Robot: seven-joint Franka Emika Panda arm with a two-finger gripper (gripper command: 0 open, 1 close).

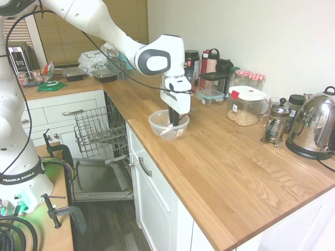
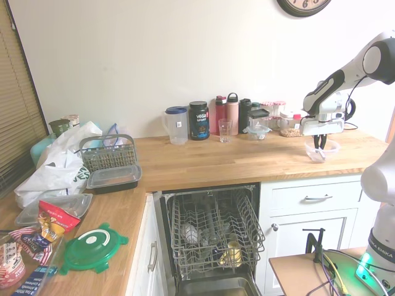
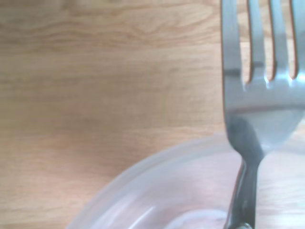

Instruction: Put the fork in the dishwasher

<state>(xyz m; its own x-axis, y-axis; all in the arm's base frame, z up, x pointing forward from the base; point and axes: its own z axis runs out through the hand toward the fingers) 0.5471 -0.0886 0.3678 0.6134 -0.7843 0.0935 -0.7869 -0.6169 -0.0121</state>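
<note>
A clear plastic bowl [image 1: 156, 124] stands on the wooden counter near its front edge. My gripper [image 1: 175, 124] reaches straight down into it. The fork [image 1: 168, 133] shows as a pale silver streak low inside the bowl, right under the gripper. In the wrist view the fork [image 3: 248, 95] fills the right side, its tines passing over the bowl's rim [image 3: 143, 167] and above the counter. From the other side the gripper [image 2: 319, 148] hangs in the bowl [image 2: 331, 145] at the far right. The dishwasher [image 1: 99, 130] stands open, its wire rack [image 2: 210, 228] pulled out over the dropped door.
To the right of the bowl stand a jar with a red-and-white lid [image 1: 245, 104], a French press [image 1: 276, 121] and a steel kettle [image 1: 314, 125], with bottles [image 2: 231, 114] behind. A cutlery basket [image 2: 108, 154], food tubs and bags crowd the left counter. White drawers [image 1: 152, 178] sit below the bowl.
</note>
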